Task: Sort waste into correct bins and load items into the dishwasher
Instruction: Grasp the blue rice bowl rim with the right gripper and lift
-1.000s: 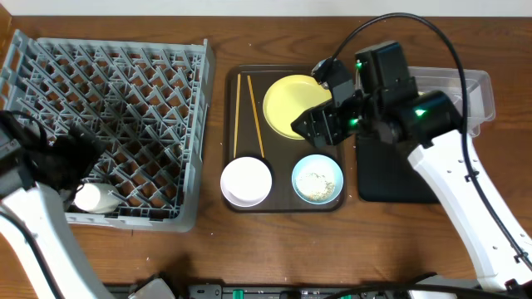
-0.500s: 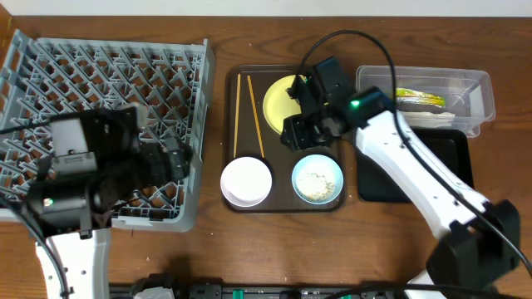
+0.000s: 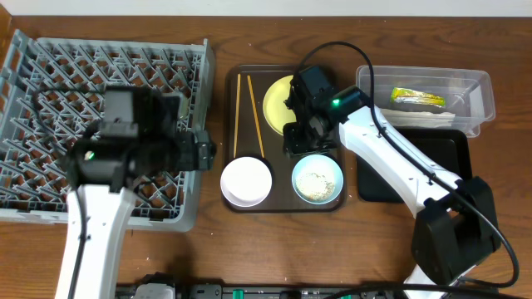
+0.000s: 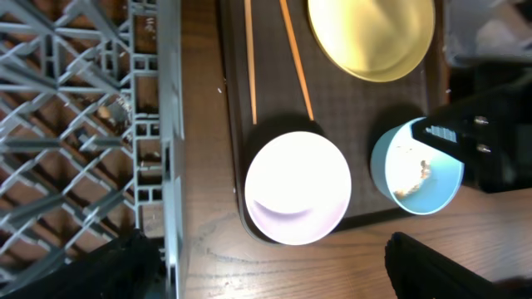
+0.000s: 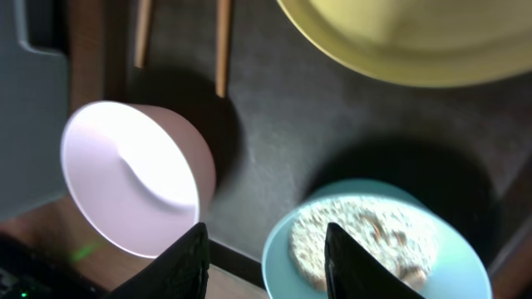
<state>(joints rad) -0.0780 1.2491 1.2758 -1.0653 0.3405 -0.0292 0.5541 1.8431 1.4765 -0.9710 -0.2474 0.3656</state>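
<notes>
On the brown serving tray (image 3: pixel 284 202) lie the chopsticks (image 3: pixel 249 116), the yellow plate (image 3: pixel 276 101), the white bowl (image 3: pixel 246 180) and the light-blue bowl (image 3: pixel 317 179) with rice crumbs (image 5: pixel 366 241). My right gripper (image 3: pixel 305 143) is open and empty; in its wrist view its fingers (image 5: pixel 266 266) straddle the light-blue bowl's (image 5: pixel 287 266) left rim. My left gripper (image 3: pixel 203 151) is open and empty over the right edge of the dish rack (image 3: pixel 100 75); the white bowl (image 4: pixel 298 187) lies ahead of its fingers (image 4: pixel 274 270). The green-yellow wrapper (image 3: pixel 420 97) lies in the clear tub (image 3: pixel 480 104), beside pale paper.
The black tray (image 3: pixel 411 174) sits in front of the clear tub, partly under my right arm. The rack's wall (image 4: pixel 170 124) runs close to the serving tray's left rim, with a strip of bare wooden table (image 4: pixel 204 124) between them.
My left arm swung right from the rack's front-left corner to its right edge. My right gripper moved from over the yellow plate down toward the light-blue bowl.
</notes>
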